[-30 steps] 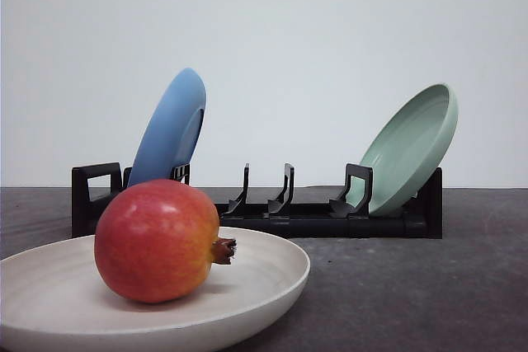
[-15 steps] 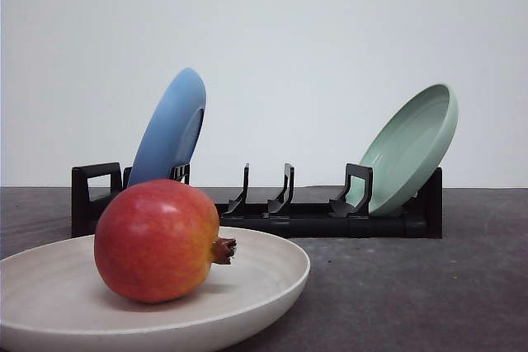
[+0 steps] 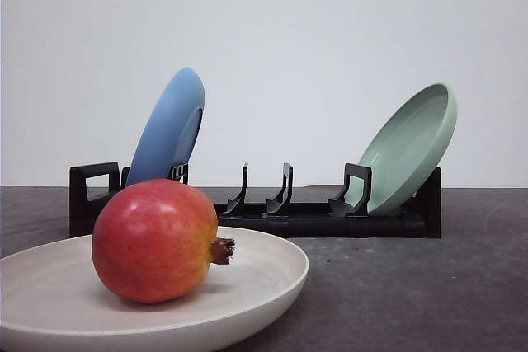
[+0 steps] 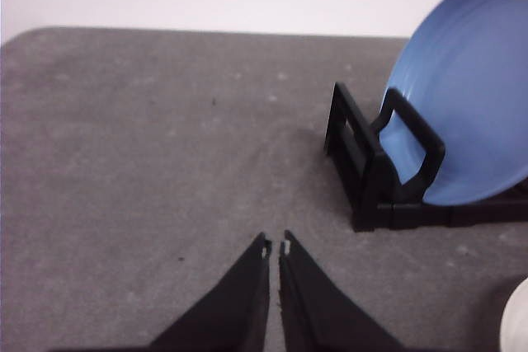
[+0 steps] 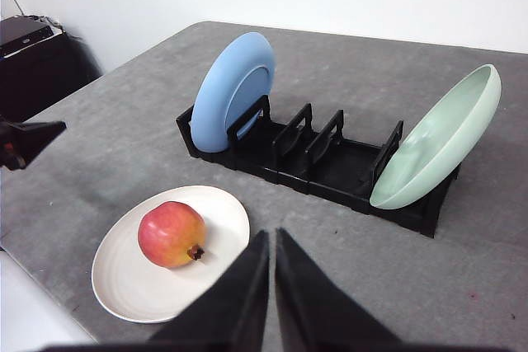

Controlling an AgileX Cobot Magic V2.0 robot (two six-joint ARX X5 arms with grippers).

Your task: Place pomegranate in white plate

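On the white plate (image 3: 256, 286) lies the pomegranate (image 3: 153, 241); both hands (image 4: 275, 246) (image 5: 271, 237) closed, empty

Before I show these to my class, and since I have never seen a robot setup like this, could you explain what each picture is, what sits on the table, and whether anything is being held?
This is a two-armed robot at a grey table. One picture comes from a camera that looks forward over the table. The other two come from cameras on each wrist, so the dark pointed fingers at their lower edge are the left gripper and the right gripper. Both are shut and hold nothing.

On the table, a round red and yellow pomegranate rests in a wide shallow off-white plate, its brown crown pointing sideways. Behind it stands a black slotted dish rack with a blue plate leaning at one end and a pale green plate at the other. The fruit already lies in the plate.
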